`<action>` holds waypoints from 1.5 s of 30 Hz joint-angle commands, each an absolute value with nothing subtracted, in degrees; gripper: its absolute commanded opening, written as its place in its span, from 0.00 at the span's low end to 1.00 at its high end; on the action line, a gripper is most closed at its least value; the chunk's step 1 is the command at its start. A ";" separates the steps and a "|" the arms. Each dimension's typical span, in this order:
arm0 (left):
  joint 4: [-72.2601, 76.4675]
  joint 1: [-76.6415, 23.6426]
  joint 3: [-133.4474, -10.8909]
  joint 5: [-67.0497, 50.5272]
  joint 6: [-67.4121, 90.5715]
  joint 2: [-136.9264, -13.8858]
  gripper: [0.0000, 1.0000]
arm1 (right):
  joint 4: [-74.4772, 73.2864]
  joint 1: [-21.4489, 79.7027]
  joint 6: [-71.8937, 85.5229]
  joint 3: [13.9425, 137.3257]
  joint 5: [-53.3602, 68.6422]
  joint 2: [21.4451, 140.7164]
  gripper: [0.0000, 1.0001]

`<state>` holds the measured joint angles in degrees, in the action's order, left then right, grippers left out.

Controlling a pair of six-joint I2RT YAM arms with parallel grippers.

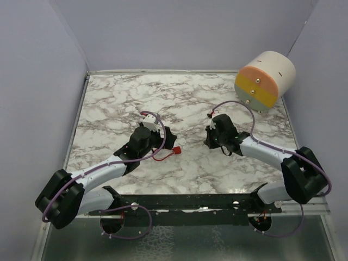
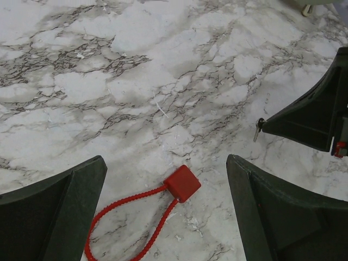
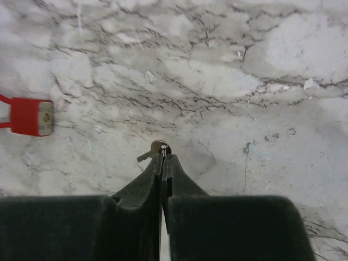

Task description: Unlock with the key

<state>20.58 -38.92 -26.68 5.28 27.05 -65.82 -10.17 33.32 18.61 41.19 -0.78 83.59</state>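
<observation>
Tabletop [image 1: 109, 109]: white marble veined in grey, walled in plain lilac on three sides, with both arm bases bolted along the near edge.
Right gripper [image 3: 163, 159]: the fingers were pressed fully together and pinched the key. It hung low over the middle of the tabletop, a little toward the right edge.
Key [image 3: 154, 148]: small and silver, clamped at the very fingertips. A short part projected beyond them on the lock's side, apparently so that it could be carried straight across and pushed in.
Left gripper [image 2: 165, 159]: the fingers were spread wide and gripped nothing. They stood on either side of the lock, probably placed to close on it and steady it against the key's push.
Lock [image 2: 182, 183]: the red square body lay flat near the middle of the tabletop, apart from the key. In the right wrist view its pale end face was turned toward the key.
Cable loop [image 2: 122, 215]: a red shackle that trailed from the body back beneath the left gripper.
Drum [image 1: 265, 80]: a cream cylinder at the far right corner, well apart from both grippers. Its orange, yellow and green face was turned toward the arms.
Obstructions: only bare marble lay between key and lock. The chief risk, by judgement, was that the light, unheld lock would slide away.
</observation>
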 commanded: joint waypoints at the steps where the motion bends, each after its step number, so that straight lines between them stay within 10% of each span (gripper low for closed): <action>1: 25.34 -39.82 -27.60 1.40 25.09 -65.57 0.95 | -6.85 33.66 18.39 41.52 0.03 76.18 0.01; 45: 44.33 -51.33 -38.10 0.43 10.93 -88.33 0.52 | -14.68 34.27 18.86 45.45 7.29 67.27 0.01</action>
